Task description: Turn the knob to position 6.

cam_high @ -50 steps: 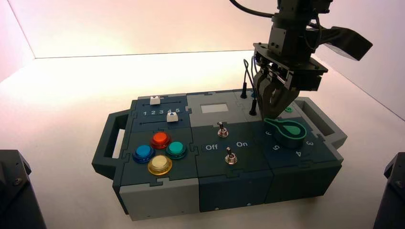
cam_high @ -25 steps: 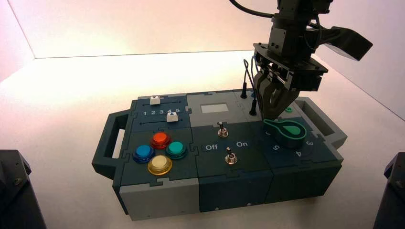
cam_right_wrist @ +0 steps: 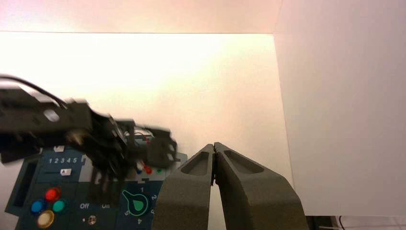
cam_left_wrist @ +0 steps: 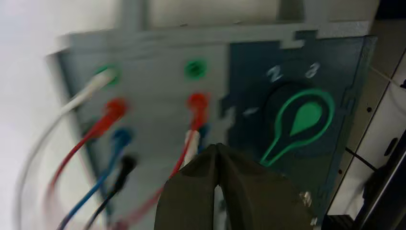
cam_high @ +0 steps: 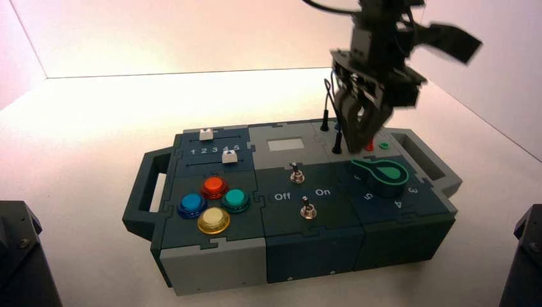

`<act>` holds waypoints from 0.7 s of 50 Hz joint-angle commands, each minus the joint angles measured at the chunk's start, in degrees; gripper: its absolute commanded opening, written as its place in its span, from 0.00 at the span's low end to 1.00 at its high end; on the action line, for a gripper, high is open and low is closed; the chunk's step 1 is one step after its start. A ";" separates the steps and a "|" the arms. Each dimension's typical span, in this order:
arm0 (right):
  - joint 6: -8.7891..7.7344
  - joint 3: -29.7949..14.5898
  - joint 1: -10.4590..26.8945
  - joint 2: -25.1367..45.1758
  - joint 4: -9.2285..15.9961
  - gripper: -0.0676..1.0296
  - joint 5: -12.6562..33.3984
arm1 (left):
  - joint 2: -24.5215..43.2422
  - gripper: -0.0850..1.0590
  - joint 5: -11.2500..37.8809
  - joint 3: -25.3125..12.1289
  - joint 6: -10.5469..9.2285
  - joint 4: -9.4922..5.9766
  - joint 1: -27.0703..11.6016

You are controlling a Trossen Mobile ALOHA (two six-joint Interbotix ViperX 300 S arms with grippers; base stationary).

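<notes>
A: Where is the knob [cam_high: 382, 176] found?

B: On the dark blue-grey panel at the right end of the box [cam_high: 211, 265], near its front edge. It is a round, dark green dial with a smooth lighter green teardrop face. In the high view its narrow tip is directed toward the box's middle and rear. White numerals 5, 4 and 3 are seen curving round its near side there. The numeral 6 cannot be made out in any view.

A: And the left pincer [cam_high: 362, 142]?

B: It is seen above the rear of the box, just behind the knob and apart from it. Its matte dark fingers [cam_left_wrist: 201, 191] are pressed together at the tips, with nothing between them. In the left wrist view, red, blue, black and white wires are seen plugged into a pale grey panel beside the dial.

A: The right pincer [cam_right_wrist: 214, 149]?

B: It is held well off to the box's right side, high over the pale surface [cam_high: 96, 128]. Its blunt, wedge-shaped fingers are closed on each other, empty.

A: Other parts noted?

B: Four glossy domed push buttons at the left front: blue [cam_high: 192, 204], red [cam_high: 215, 187], green [cam_high: 236, 199], yellow [cam_high: 213, 220]. Two small metal toggle switches [cam_high: 308, 208] stand mid-panel by "Off" and "On" lettering.
</notes>
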 commanded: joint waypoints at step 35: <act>-1.93 4.39 -0.18 -0.62 5.54 0.04 0.62 | -19.78 0.05 4.04 9.84 -9.05 -0.62 -3.16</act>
